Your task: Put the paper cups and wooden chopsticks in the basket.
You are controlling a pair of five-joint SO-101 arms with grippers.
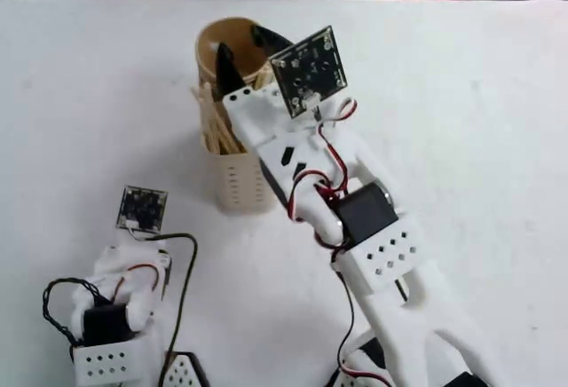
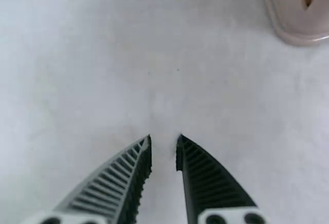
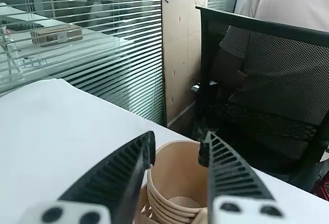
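High view: right arm stretched over basket (image 1: 240,183), which holds wooden chopsticks (image 1: 214,122) and stacked paper cups (image 1: 235,43).
Right wrist view: right gripper (image 3: 177,149) spread, flanking the top cup's rim; contact unclear.
Left wrist view: left gripper (image 2: 163,147) narrowly parted, empty, above table (image 2: 103,54).

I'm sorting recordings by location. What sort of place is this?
Probably an office: slatted blinds over a glass partition, a black mesh chair beside it, and a white table used as the work surface.
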